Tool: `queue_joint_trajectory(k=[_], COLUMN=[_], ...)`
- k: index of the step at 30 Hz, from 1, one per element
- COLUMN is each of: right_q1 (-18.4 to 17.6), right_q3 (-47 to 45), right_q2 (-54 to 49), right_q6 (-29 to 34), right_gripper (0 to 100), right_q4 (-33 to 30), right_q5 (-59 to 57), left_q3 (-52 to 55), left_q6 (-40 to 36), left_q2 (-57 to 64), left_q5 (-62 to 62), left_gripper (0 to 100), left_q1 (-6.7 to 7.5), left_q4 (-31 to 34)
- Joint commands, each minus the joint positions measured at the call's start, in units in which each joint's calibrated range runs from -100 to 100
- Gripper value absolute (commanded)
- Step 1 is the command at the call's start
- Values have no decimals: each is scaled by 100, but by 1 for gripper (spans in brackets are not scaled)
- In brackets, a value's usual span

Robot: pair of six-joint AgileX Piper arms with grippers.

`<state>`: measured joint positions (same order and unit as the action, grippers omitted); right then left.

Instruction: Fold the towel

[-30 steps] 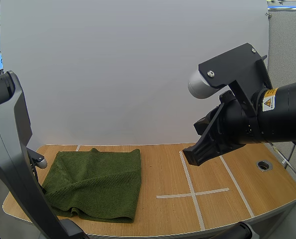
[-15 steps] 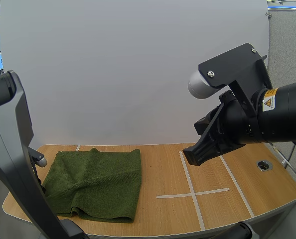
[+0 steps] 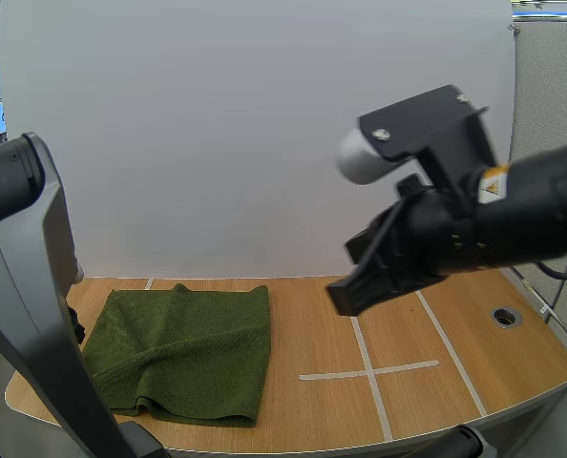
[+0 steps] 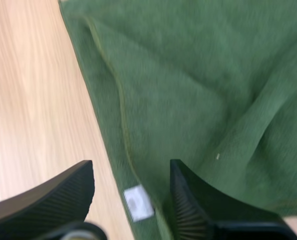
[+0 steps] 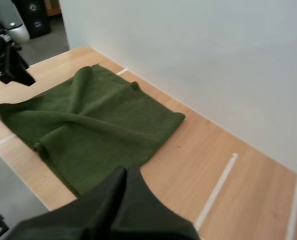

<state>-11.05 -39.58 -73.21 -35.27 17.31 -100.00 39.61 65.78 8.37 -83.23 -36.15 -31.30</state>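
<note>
Left gripper (image 4: 131,175): jaws apart, ribbed faces turned to each other, nothing held; sits over hemmed edge of dark green terry towel (image 3: 183,348), small white label (image 4: 137,202) between fingers. Towel rumpled, lying on left part of light wooden table (image 3: 303,315), apart from white tape cross (image 3: 369,372). Right gripper (image 3: 346,294): raised above table centre, jaws together as one dark wedge, nothing held.

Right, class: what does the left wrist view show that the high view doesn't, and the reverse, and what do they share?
Left wrist view: the left gripper, open over the towel's edge, by its white label. High view: the right gripper raised above the table, a white tape cross, a round hole. Both: the green towel on the wooden table.
</note>
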Motion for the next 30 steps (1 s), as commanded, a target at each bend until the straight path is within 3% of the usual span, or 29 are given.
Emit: queue_joint_trajectory(k=[1, 6, 17, 23, 30], right_q1=[15, 15, 15, -21, -649], right_q3=[-79, -92, -104, -104, -104], right_q2=[496, 1506, 3064, 3904, 4769], right_q6=[-289, -706, -1206, -1329, -1008], right_gripper=[0, 0, 0, 0, 0], right_q4=[677, 1241, 1281, 1309, 937], right_q5=[0, 0, 0, 248, 1225], left_q3=[-148, -385, -764, -1221, -1524], left_q6=[26, 35, -381, -393, -516], left_q2=[46, -45, -908, -1364, -1787], left_q5=[-181, -175, 339, 382, 384], left_gripper=[75, 75, 75, 75, 75], left_q1=[17, 99, 646, 669, 669], left_q4=[-345, -528, -554, -609, -612])
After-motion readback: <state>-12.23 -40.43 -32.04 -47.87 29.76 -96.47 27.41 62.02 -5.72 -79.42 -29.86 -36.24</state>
